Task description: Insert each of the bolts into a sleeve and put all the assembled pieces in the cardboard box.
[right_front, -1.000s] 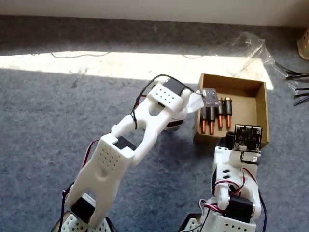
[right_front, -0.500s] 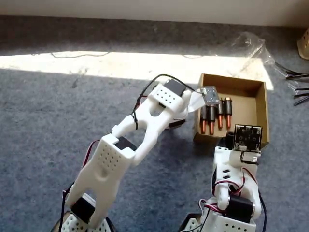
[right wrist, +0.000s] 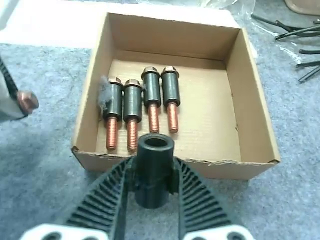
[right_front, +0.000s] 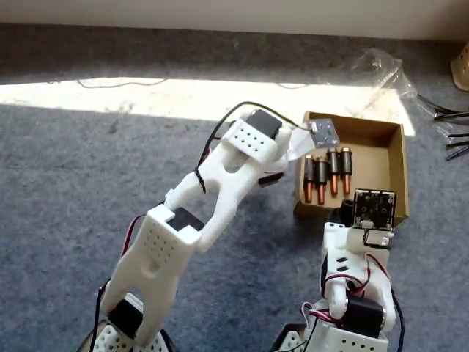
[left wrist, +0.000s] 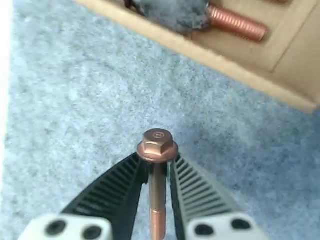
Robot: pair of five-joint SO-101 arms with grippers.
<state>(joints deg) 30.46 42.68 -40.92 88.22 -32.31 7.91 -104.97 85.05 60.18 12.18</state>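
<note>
My left gripper (left wrist: 157,162) is shut on a copper bolt (left wrist: 157,145), gripping the shank just under the hex head, above grey carpet beside the outer wall of the cardboard box (left wrist: 200,55). In the high view the left arm (right_front: 245,150) stretches to the box's (right_front: 381,132) far-left corner. My right gripper (right wrist: 155,167) is shut on a black sleeve (right wrist: 155,155), held upright with its bore showing, just in front of the box (right wrist: 250,85). Several assembled pieces (right wrist: 142,100) lie side by side in the box. The bolt head (right wrist: 27,100) hangs to the left of the box.
A crumpled clear plastic bag (right_front: 377,66) lies behind the box, and black cable ties (right_front: 451,125) lie to its right. A tuft of grey fluff (right wrist: 102,95) sits against the box's inner left wall. Open carpet spreads to the left.
The left arm has lifted and swung its wrist a little toward the back of the table, the bolt now in its grip. The right arm has kept still.
</note>
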